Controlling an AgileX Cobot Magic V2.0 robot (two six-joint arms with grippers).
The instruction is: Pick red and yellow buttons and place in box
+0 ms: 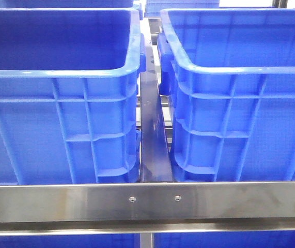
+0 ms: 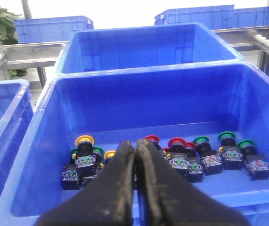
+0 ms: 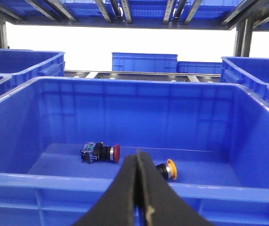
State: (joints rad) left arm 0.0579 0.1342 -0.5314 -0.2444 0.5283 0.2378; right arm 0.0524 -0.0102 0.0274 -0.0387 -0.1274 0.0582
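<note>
The left gripper (image 2: 135,155), fingers pressed together, hangs above a crate (image 2: 40,141) whose floor holds a row of red, yellow and green buttons (image 2: 181,157). The right gripper (image 3: 137,165), also closed, overlooks a roomy crate (image 3: 125,87) holding a red button (image 3: 101,152) and yellow button (image 3: 167,170).

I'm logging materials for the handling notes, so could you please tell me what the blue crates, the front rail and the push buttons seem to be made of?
Blue crate: moulded plastic by its look, with a ribbed wall and a soft sheen.
Front rail: brushed metal, probably steel, with fine grain and two fasteners.
Red push button and yellow push button: glossy coloured caps on dark bodies, likely plastic, though too small to tell.
</note>
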